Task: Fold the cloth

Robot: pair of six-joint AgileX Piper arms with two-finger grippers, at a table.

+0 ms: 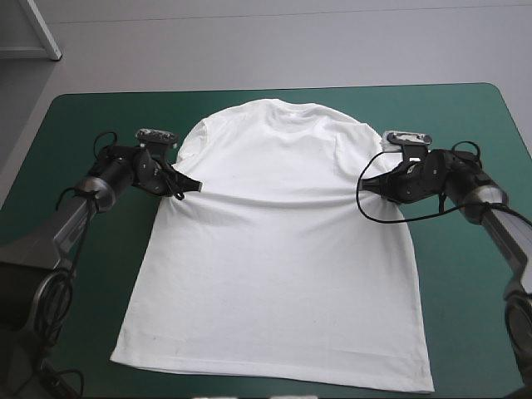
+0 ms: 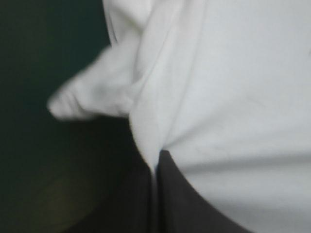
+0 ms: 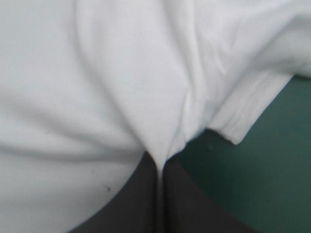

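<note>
Cloth: white short-sleeved fabric T-shirt [image 1: 283,249], spread flat across the teal-green covered surface [image 1: 465,125], collar [image 1: 287,104] toward the far edge.
Progress: we judge no fold made; everything remains.
Left pincer [image 1: 193,186]: closed on the T-shirt's side edge.
Right pincer [image 1: 372,188]: gripping the opposite edge.
Views: wrist cameras confirm pinched fabric; only the high view shows the hem [image 1: 274,378].

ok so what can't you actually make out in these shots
High view: how many layers of the T-shirt the left jaws and the right jaws each pinch; the cloth folds over their tips.
High view: the table's near edge, cut off by the picture's bottom edge.
Left wrist view: the sleeve beside the left jaws is blurred, its hem unreadable.
Right wrist view: the T-shirt's full outline, which runs off the picture.
</note>
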